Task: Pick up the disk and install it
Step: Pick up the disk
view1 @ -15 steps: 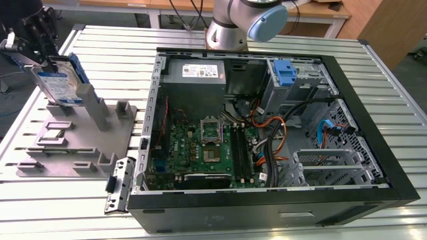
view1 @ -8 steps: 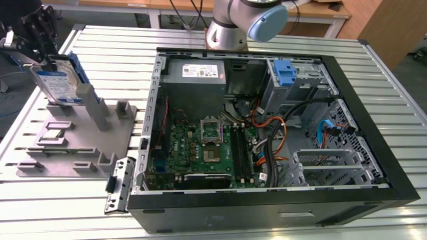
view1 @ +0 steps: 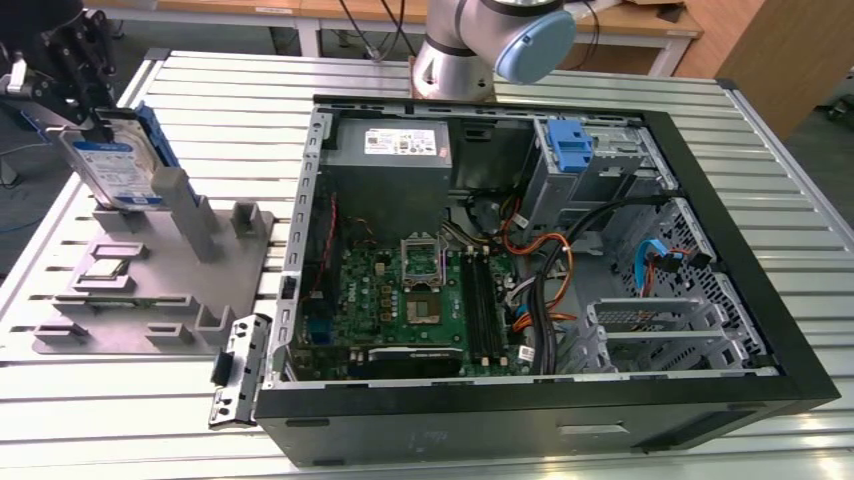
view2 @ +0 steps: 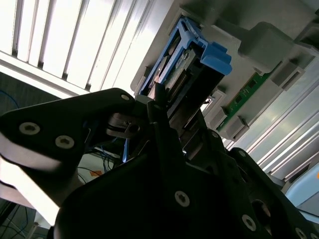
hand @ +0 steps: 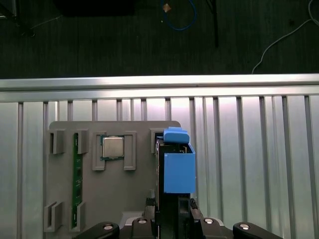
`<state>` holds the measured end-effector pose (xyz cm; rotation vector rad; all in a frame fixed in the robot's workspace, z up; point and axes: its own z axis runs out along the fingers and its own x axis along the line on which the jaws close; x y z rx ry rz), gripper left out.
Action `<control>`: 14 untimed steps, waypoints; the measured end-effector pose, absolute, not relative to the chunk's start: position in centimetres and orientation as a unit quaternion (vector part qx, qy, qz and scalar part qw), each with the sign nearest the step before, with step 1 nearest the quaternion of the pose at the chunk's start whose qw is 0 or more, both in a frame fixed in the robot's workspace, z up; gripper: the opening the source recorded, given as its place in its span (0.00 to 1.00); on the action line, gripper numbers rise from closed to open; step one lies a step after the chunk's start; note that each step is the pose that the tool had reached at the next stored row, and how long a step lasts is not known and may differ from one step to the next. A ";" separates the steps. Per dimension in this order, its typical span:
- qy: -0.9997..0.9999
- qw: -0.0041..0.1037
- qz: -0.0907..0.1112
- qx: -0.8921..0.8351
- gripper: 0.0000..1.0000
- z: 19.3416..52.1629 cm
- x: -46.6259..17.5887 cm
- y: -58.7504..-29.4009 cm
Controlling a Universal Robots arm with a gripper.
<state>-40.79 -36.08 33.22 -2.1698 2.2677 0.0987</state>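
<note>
Clenching the disk (view1: 118, 165) by its upper end, the claw (view1: 87, 118) held something stiff, fairly heavy and shock-sensitive, probably safest gripped across its blue rails (view1: 151, 135).

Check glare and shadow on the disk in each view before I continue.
Exterior view: even light, disk plainly lit, no glare. Second wrist view: table slats blown out white, gripper a dark silhouette, disk's end lit. First wrist view: bright band across the slats, disk evenly lit, floor beyond dark.
</note>
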 end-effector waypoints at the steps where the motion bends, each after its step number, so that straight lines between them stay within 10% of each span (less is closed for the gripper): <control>1: 0.722 0.001 0.031 -0.691 0.35 33.3 -40.8 -36.1; 14: 0.722 0.001 0.031 -0.691 0.35 33.5 -40.8 -36.1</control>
